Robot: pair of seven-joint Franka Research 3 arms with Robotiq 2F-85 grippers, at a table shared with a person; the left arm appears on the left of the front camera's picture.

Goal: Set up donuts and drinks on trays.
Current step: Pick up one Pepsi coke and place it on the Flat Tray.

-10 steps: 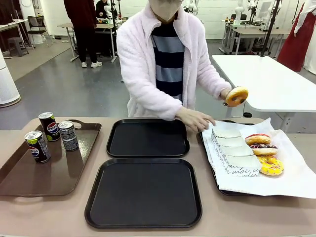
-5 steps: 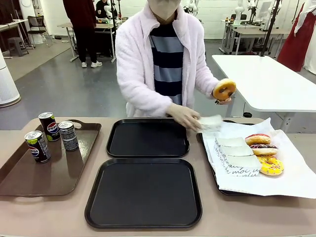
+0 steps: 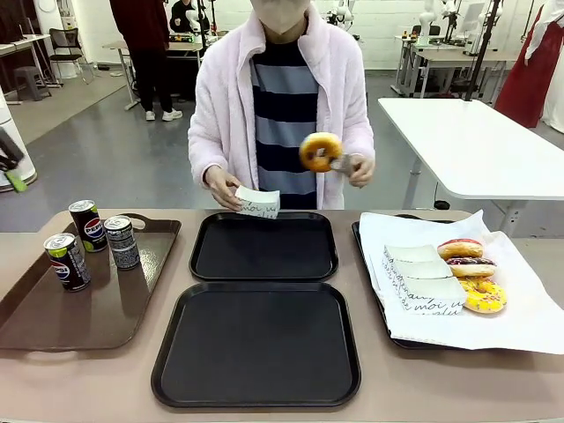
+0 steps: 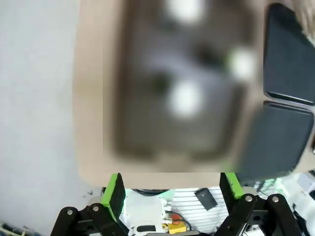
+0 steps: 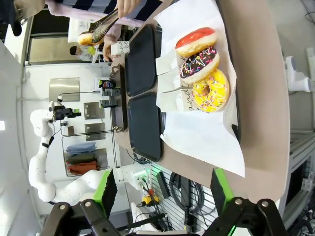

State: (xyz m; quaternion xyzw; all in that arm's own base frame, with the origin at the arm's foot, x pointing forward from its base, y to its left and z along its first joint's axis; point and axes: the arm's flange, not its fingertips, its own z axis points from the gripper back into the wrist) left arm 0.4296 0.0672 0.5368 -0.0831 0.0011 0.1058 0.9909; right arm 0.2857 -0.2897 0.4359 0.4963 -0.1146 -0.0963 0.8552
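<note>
The person holds a golden-brown donut (image 3: 321, 152) in tongs above the far black tray (image 3: 263, 247), and a white paper holder (image 3: 257, 202) in the other hand at that tray's back edge. The near black tray (image 3: 256, 344) is bare. Three Pepsi cans (image 3: 67, 261) (image 3: 87, 225) (image 3: 121, 241) stand on the brown tray (image 3: 97, 308). Three glazed donuts (image 5: 196, 41) (image 5: 200, 64) (image 5: 210, 90) lie on white paper. My left gripper (image 4: 172, 191) hangs open high over the blurred brown tray. My right gripper (image 5: 163, 189) is open, off the table's right end.
The paper-lined tray (image 3: 392, 339) at the right also carries a row of paper holders (image 3: 421, 271) beside the donuts. A green-tipped finger (image 3: 16, 181) of my left arm shows at the far left edge. A white table (image 3: 476, 141) stands behind on the right.
The person lifted a paper holder off the lined tray and carried it left to the far tray's back edge. The donut in the tongs moved left with it. My left gripper came into the front view.
</note>
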